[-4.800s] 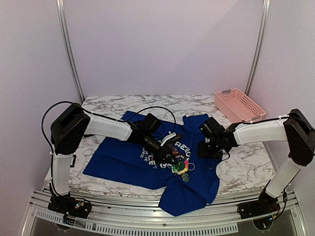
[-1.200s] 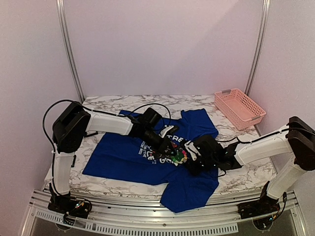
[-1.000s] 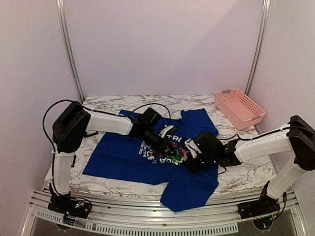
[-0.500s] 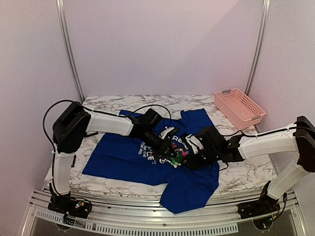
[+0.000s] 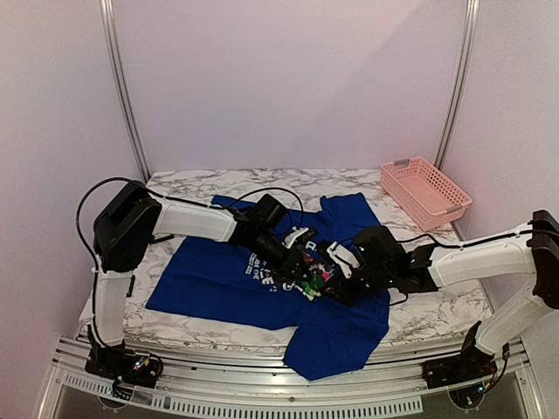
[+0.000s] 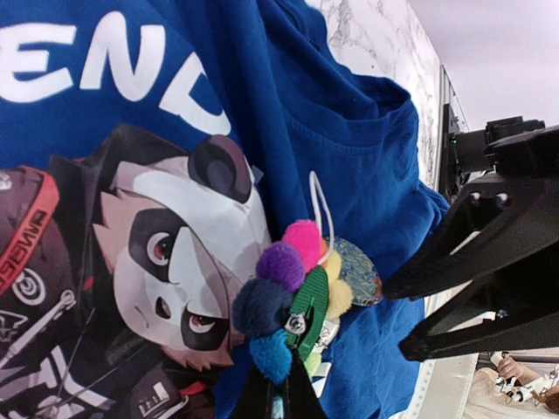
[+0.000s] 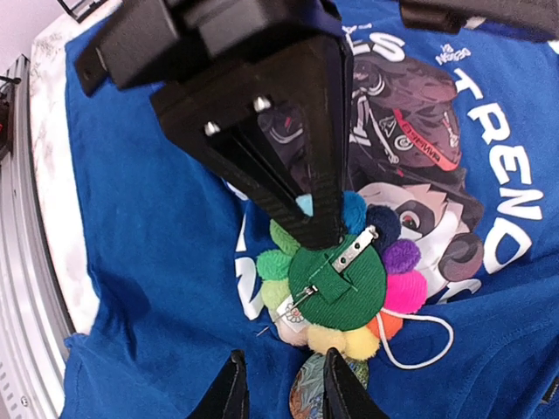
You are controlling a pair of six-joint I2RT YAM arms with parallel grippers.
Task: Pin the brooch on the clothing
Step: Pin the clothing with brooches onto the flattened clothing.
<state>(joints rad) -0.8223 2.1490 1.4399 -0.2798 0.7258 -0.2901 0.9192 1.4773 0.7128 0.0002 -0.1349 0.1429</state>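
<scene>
The brooch (image 7: 336,279), a ring of coloured pom-poms on a green back, hangs just over the chest print of the blue clothing (image 7: 140,218). In the right wrist view its back faces me, and the thin pin needle sticks out toward the lower left over the cloth. My left gripper (image 6: 278,367) is shut on the brooch's (image 6: 297,297) blue edge. My right gripper (image 7: 284,351) stands open just below the brooch, with its fingers either side of a patterned tag (image 7: 314,393). In the top view both grippers meet at the brooch (image 5: 319,278) on the clothing (image 5: 218,279).
A pink lattice basket (image 5: 425,190) stands at the back right of the marble table (image 5: 437,297). A white string loop (image 7: 419,336) hangs from the brooch. The shirt's lower corner drapes over the table's front edge (image 5: 323,349).
My right gripper has moved left and farther in, up to the brooch, and its jaws have partly closed. The left gripper holds the brooch in nearly the same place.
</scene>
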